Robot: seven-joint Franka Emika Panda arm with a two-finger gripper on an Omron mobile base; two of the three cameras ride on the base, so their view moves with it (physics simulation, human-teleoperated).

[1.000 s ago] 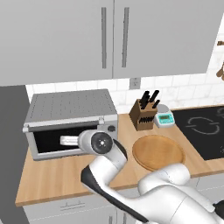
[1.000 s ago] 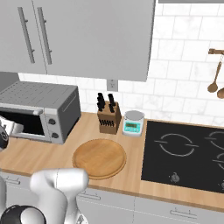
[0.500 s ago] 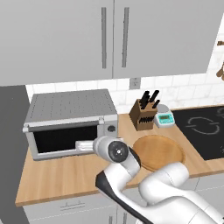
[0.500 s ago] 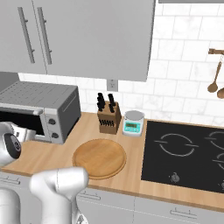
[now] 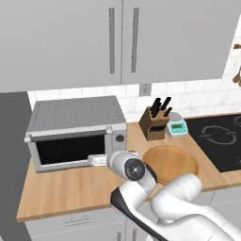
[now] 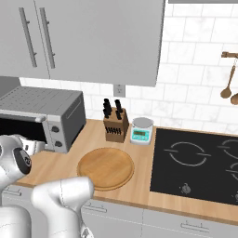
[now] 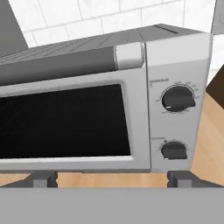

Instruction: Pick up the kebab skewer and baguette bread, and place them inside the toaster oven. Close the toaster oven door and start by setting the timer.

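With the toaster oven door standing shut against the toaster oven, the step in hand looks like the timer — a judgement from the closed door and from the hand pointing at the control panel. Skewer and baguette cannot be made out behind the dark glass, so whether they are inside cannot be told.

The oven is a boxy silver-grey unit with a perforated top, sitting at the left end of the wooden counter, left of the knife block and of the round cutting board. Its door has a wide dark window and a bar handle along the upper edge.

To the right of the door, the panel carries two dark knobs — an upper knob and a lower knob. Which is the timer can't be read; the markings are too small.

The gripper sits just in front of the oven, low, near the door's bottom edge, jaws spread wide and holding nothing.

To do this well, the hand should shift toward the panel side, centre on the chosen knob, square up to the oven face, then close gently before rotating. An off-centre approach risks slipping off the knob.
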